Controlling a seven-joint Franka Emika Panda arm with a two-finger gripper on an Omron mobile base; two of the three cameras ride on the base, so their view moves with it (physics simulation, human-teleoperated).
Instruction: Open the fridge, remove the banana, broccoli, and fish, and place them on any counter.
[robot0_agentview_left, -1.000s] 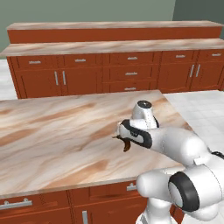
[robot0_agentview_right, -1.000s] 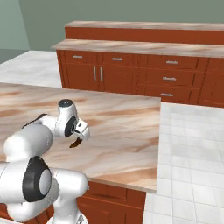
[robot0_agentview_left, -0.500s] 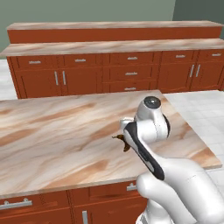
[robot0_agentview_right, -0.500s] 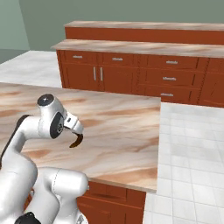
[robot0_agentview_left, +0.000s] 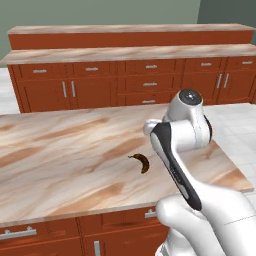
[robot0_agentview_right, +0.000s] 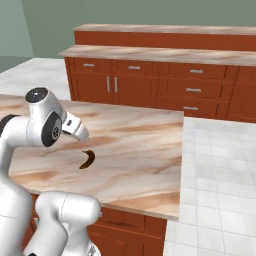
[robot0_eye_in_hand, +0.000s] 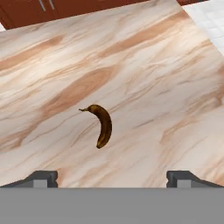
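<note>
On the tan-pink veined marble surface (robot0_agentview_left: 60, 160) sits the small curved dark brown banana (robot0_agentview_left: 142, 162), lying flat and alone well back from the front edge, with bare marble all round it. The two-finger gripper (robot0_eye_in_hand: 112, 177) hangs above it, jaws spread wide with nothing between them, and in the hand view the banana lies a bit beyond the dark fingertips (robot0_eye_in_hand: 41, 177), not touching either. Red-brown wooden cabinets with silver bar handles (robot0_agentview_right: 150, 90) line the far wall.
</note>
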